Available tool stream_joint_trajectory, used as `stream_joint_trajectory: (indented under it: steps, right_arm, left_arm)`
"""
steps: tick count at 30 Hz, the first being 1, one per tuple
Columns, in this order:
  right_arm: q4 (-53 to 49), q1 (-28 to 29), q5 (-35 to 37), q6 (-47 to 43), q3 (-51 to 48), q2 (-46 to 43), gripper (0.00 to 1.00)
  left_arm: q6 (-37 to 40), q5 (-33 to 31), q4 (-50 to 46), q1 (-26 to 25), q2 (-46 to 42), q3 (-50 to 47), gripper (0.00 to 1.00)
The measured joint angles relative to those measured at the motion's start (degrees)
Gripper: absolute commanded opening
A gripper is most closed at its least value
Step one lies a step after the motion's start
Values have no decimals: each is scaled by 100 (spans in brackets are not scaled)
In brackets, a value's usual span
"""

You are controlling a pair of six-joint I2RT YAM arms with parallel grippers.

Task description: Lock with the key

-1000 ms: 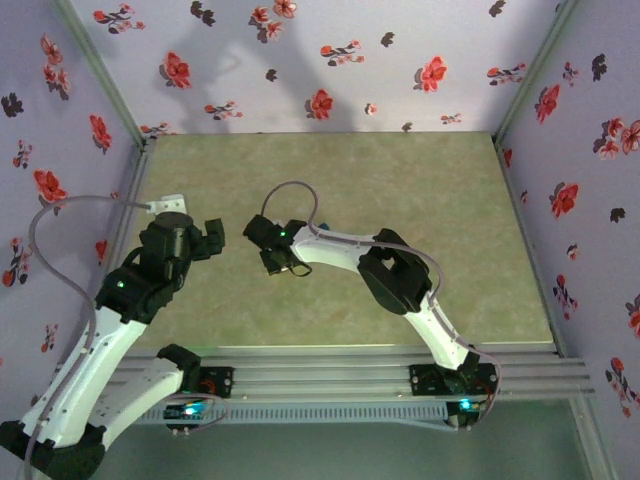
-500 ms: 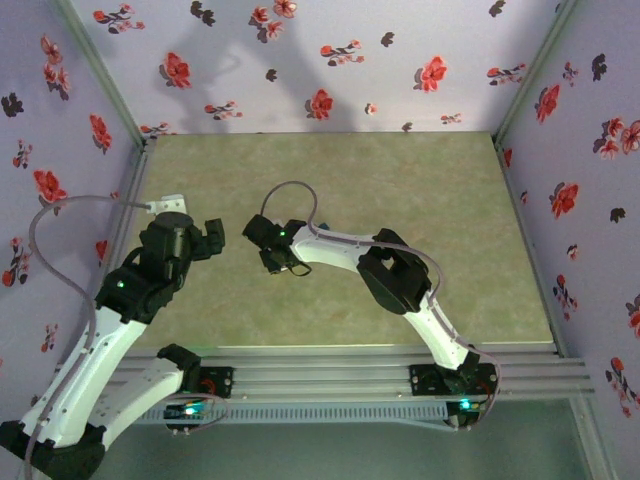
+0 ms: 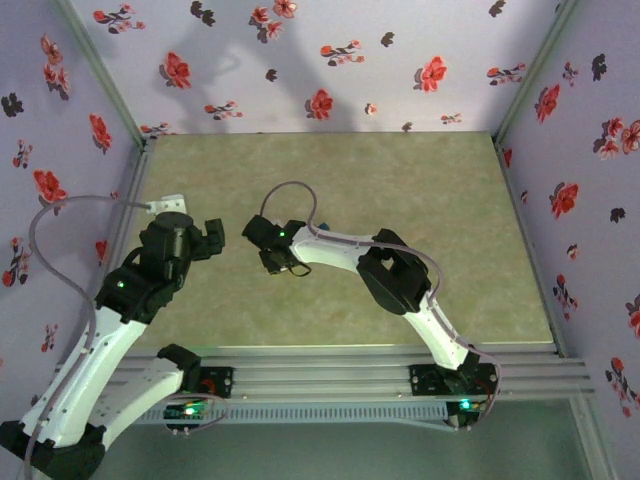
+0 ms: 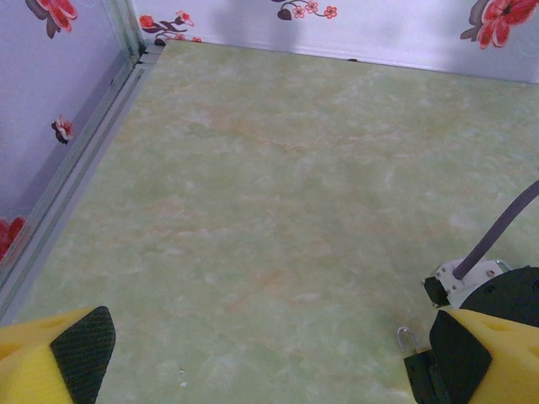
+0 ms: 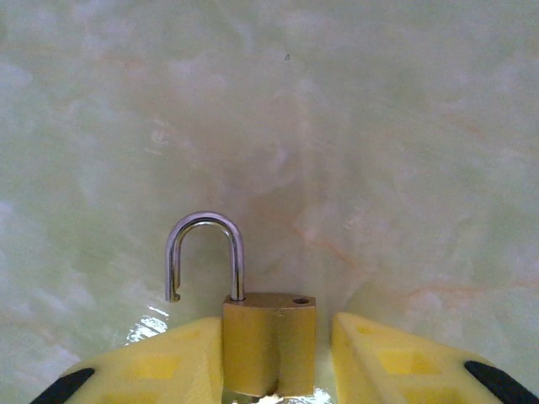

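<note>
The padlock (image 5: 269, 341) lies flat on the desk (image 5: 379, 126) inside the right jaws. Its long axis runs straight out from the wrist, with the shackle (image 5: 205, 244) leading and the base tucked back between the fingers, so the keyway end is hidden.

The body is a squat brass block with squared edges and a dull satin face. The shackle is a polished steel hoop, notched at its free tip. It stands sprung and swung aside, so the free leg hangs off to one side of the body and the empty socket shows as a small dark hole on the body's top face.

The right jaws are partly closed around the block but not clamped. One yellow finger (image 5: 160, 362) sits against the body's side, while a sliver of desk shows between the body and the other finger (image 5: 396, 362).

From above, the padlock (image 3: 292, 267) lies left of the desk's middle, and the right arm is plainly the nearer. The left jaws hover high up and off to one side at full spread with nothing between their yellow, black-padded fingers (image 4: 34, 362). In the left wrist view the shackle (image 4: 407, 338) glints near the lower right corner.

The desk is smooth, pale green and marbled with a slight sheen — likely slick, so I judge the brass could skate if squeezed from one side only.
</note>
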Motion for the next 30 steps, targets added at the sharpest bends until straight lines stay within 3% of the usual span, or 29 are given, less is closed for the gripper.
stream_joint_trajectory:
  steps: [8, 30]
  right_arm:
    - [24, 37, 50, -70, 2, -2, 16]
    - [396, 42, -70, -142, -721, -455, 9]
  left_arm:
    - [0, 0, 2, 0, 0, 0, 100]
    - [0, 0, 2, 0, 66, -11, 100]
